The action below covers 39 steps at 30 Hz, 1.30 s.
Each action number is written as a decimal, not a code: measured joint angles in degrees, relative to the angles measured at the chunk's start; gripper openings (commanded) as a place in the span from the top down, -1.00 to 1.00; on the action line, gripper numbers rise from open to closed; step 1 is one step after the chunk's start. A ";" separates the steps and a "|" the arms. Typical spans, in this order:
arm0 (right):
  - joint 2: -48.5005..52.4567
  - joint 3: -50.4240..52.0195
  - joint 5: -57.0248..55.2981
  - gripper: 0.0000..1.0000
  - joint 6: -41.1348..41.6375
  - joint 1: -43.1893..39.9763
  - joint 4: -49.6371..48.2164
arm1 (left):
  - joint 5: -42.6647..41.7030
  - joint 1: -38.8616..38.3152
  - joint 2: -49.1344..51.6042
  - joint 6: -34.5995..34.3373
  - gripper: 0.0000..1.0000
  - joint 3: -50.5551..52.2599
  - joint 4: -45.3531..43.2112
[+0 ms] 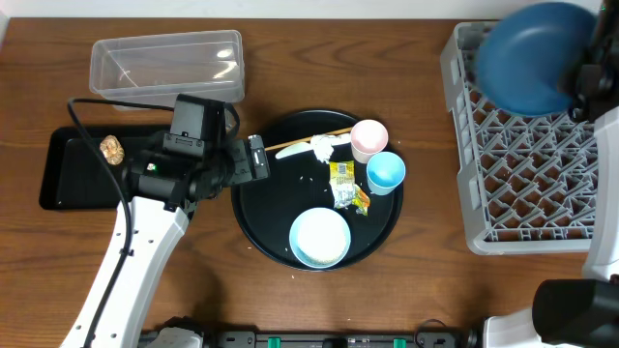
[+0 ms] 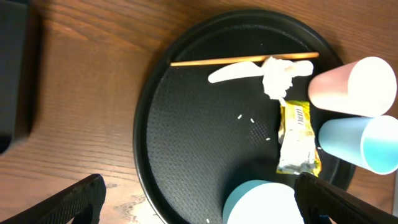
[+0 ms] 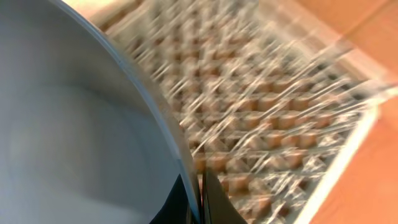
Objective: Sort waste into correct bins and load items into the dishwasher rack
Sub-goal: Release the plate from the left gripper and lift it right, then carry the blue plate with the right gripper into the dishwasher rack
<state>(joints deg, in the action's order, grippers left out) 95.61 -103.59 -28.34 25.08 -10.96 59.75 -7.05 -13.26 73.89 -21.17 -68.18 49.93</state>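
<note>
- The dark-blue bowl [image 1: 530,56] is gripped by its rim in the right end effector [image 3: 200,200], above the dishwasher rack [image 1: 527,174].
- The left end effector [image 1: 257,159] is spread wide open, empty, at the round black tray [image 1: 253,217].

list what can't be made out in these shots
Right wrist: dishwasher rack smeared by motion blur; dark-blue bowl blocks the left half.
Overhead: right hand partly behind that bowl, cut by the right edge.
Left wrist: white bowl cut off by the bottom edge.
Overhead: shallow black tray partly under the left arm.
</note>
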 measured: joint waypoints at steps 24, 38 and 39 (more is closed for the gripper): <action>17.57 -0.39 -45.44 0.97 -47.89 -0.79 -50.25 | 4.50 2.34 5.66 -1.53 -0.96 0.00 2.16; 23.19 1.29 -48.70 0.97 -60.43 -9.31 -56.22 | 4.46 2.34 11.63 -1.97 -0.96 0.02 -0.76; 23.19 2.10 -48.65 0.97 -60.48 -9.77 -56.30 | 4.48 2.34 11.65 -2.25 -0.96 0.02 -0.94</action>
<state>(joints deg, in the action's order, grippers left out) 118.80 -101.49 -76.99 -35.40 -20.73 3.44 -2.57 -10.92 85.54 -23.42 -68.16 48.99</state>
